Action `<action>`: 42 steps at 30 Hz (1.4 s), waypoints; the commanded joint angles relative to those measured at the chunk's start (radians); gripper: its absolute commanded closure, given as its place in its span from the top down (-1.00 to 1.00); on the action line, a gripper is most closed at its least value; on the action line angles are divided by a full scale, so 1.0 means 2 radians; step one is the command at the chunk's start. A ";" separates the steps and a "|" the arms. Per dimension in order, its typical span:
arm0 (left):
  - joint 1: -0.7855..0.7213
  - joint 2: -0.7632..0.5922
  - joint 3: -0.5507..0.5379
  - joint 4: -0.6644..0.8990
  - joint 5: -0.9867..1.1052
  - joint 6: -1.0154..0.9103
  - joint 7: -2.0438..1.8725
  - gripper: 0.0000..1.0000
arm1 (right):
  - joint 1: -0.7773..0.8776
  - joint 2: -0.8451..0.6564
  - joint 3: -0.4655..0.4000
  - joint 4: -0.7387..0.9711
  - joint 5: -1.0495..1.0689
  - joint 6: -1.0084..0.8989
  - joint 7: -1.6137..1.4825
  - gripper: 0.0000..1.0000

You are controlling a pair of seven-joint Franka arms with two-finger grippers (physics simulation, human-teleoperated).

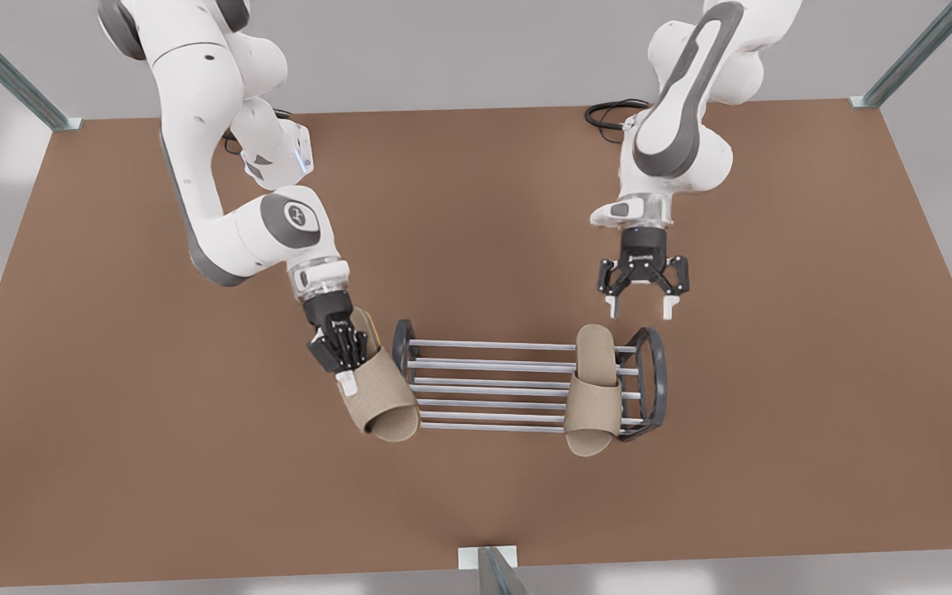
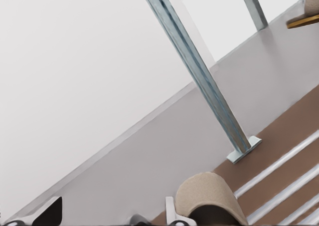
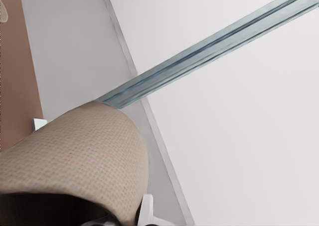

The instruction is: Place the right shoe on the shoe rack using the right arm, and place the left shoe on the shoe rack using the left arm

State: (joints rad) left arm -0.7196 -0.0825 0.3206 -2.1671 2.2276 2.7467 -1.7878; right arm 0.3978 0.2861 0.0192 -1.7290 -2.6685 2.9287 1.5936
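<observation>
Right shoe (image 1: pixel 383 401) clamped between the closed fingers of the right gripper (image 1: pixel 342 357), tilted, toe opening toward the camera, just beside the end hoop of the shoe rack (image 1: pixel 492 384) on the front view's left; contact with the hoop not discernible. Left shoe (image 1: pixel 593 388) lying across the silvery bars near the opposite hoop, toe overhanging the nearest bar. Left gripper (image 1: pixel 641 307) poised above that shoe's heel, jaws spread, holding nothing. Rack standing on the brown table (image 1: pixel 476 207).
</observation>
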 commanded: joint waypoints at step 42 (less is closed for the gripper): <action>0.315 0.138 -0.212 0.360 -1.075 -0.589 0.780 1.00 | 0.210 0.191 -0.101 0.111 0.188 -0.098 0.005 0.62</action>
State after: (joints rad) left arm -0.0890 0.1945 -0.1032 -1.4470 0.0774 1.5723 -0.4267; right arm 0.8183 0.6738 -0.1825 -1.4978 -2.2934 2.7404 1.5928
